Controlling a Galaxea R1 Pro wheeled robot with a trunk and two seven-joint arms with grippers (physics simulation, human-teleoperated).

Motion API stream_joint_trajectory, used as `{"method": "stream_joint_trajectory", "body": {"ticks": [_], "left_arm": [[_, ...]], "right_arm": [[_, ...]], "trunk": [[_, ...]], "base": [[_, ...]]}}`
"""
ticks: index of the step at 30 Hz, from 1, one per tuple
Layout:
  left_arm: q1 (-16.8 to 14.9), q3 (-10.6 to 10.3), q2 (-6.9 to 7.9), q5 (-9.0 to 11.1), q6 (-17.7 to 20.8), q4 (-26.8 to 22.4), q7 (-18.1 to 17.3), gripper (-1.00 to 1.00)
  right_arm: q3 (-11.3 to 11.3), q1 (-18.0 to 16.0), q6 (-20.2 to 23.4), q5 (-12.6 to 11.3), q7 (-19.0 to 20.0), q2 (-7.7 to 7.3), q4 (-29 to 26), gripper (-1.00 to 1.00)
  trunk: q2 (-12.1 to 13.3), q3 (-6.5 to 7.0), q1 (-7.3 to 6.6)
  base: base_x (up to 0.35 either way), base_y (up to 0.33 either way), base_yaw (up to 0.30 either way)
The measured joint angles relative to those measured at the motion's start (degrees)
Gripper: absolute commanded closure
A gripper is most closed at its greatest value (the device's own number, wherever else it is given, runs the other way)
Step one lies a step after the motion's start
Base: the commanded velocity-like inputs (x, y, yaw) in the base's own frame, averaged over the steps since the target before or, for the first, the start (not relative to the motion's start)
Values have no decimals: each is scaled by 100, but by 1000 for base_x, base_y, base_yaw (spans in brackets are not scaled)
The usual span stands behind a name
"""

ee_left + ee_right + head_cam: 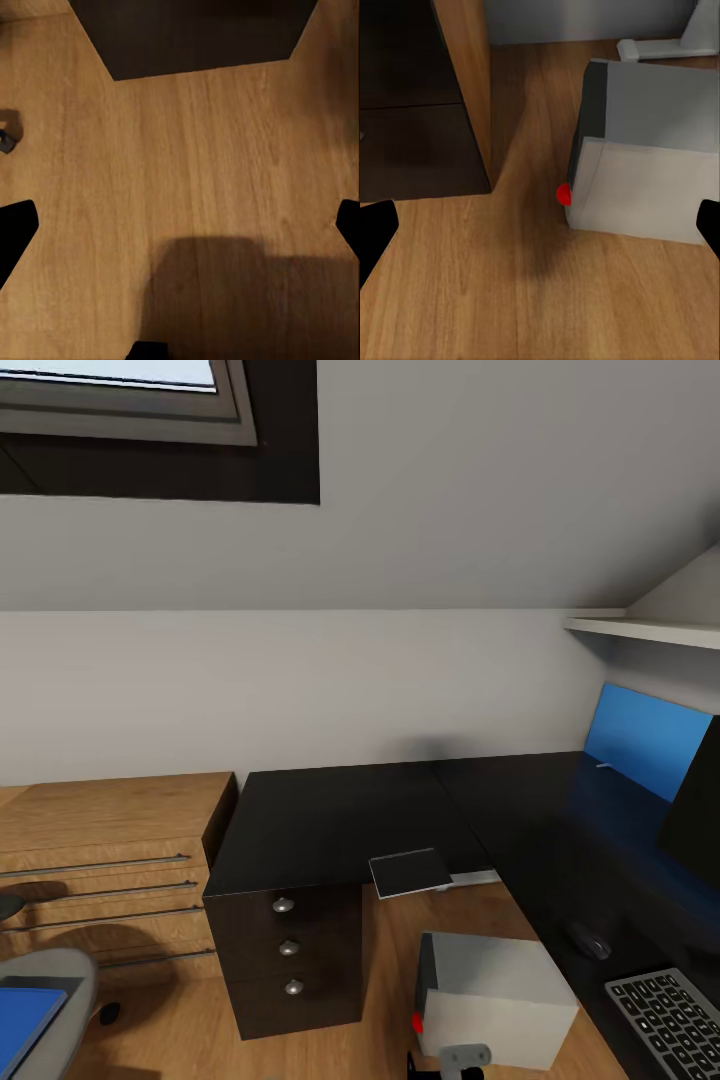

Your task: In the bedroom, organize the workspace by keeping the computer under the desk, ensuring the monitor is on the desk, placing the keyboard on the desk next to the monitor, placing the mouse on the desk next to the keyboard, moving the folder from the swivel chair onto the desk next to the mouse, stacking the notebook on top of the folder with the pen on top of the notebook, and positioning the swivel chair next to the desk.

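Black desk [520, 810], keyboard [672, 1022] (right edge), computer [495, 1000] below

Counter [520, 810]: black top mostly bare toward the corner. Obstacles on it: notebook [410, 872] overhanging the front edge, mouse [590, 942], keyboard [670, 1022] near the front right, monitor [695, 810] at the far right, blue back panel [645, 740] behind. A white shelf [640, 628] overhangs the counter's right end.

Floor [510, 300]: open wood strip between the black drawer cabinet [290, 950] and the computer [495, 1000]; the right wrist view shows this gap passable, with a white desk foot [660, 49] behind the computer.

Left side: wooden dresser [110, 870] and swivel chair [50, 1000] narrow the approach. Left wrist view shows bare floor beneath.
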Motion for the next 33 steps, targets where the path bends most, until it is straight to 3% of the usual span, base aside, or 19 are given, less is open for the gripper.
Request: {"method": "stream_joint_trajectory", "body": {"ticks": [5,6,10,19,33], "left_arm": [[0,22,0,18,-208,68,-159,-100],[1,476,-18,22,-204,331,-184,-100],[0,645,-26,10,-96,388,-191,-100],[1,668,-28,8,133,394,-198,-100],[0,671,-33,-11,55,395,-200,-100]], "right_arm": [[-5,0,-68,6,13,-15,26,-100],[1,-1,-90,11,14,3,45,-100],[8,-1,-94,5,13,11,190,-100],[6,-2,-94,-1,12,10,244,-100],[6,-1,-105,-6,13,19,245,-100]], "trunk": [[79,35,-43],[119,53,-65],[279,125,-153],[641,283,-351],[642,232,-351]], "base": [[0,0,36],[0,0,199],[0,0,251],[0,0,275],[0,0,266]]}}
